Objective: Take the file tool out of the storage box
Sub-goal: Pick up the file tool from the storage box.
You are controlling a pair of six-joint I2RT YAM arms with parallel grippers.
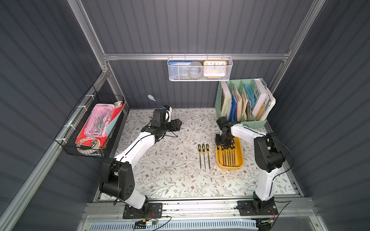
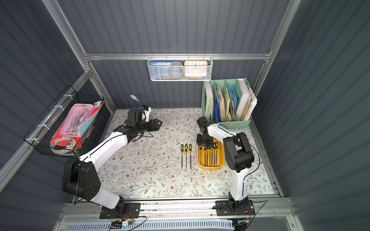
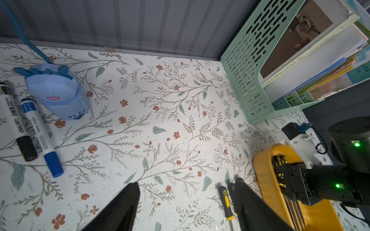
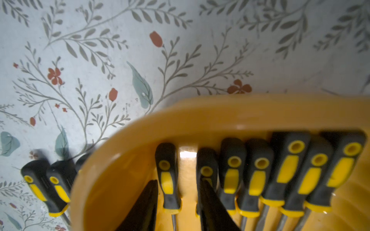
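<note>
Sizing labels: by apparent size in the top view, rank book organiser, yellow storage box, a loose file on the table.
Largest to smallest, in a top view:
mint-green book organiser
yellow storage box
middle loose file

Glossy yellow plastic storage box [image 4: 200, 112]

Lab robot cell staged as a study desk: grey ribbed wall panels [image 1: 200, 30], aluminium framing [image 1: 192, 56], floral mat [image 1: 176, 180], mint book organiser [image 1: 252, 122], mesh basket [image 1: 174, 76] holding a clock [image 1: 214, 69], left arm [image 1: 136, 144] and right arm [image 1: 266, 180] bolted to a rail [image 1: 200, 208].
</note>
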